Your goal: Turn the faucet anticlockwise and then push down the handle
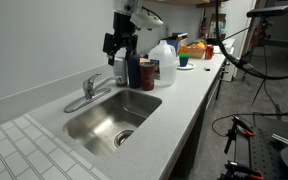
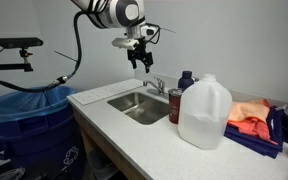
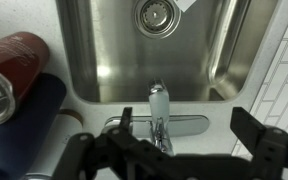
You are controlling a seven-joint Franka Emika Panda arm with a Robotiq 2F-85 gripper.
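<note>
The chrome faucet [image 1: 89, 88] stands at the back rim of the steel sink [image 1: 99, 125], and its spout points out over the basin. It also shows in an exterior view [image 2: 156, 85] and in the wrist view [image 3: 159, 105], where its handle is hard to tell from the spout. My gripper [image 1: 121, 45] hangs in the air above the faucet, apart from it, also seen in an exterior view [image 2: 139, 55]. In the wrist view my gripper [image 3: 169, 150] is open and empty, its two dark fingers on either side of the faucet base.
A dark blue bottle [image 1: 134, 70], a red can [image 1: 147, 72] and a white jug [image 1: 164, 60] stand beside the sink. Cloths and containers [image 2: 249, 118] lie further along the counter. A plain wall [image 1: 24, 50] is behind the faucet. A blue bin [image 2: 29, 130] stands by the counter end.
</note>
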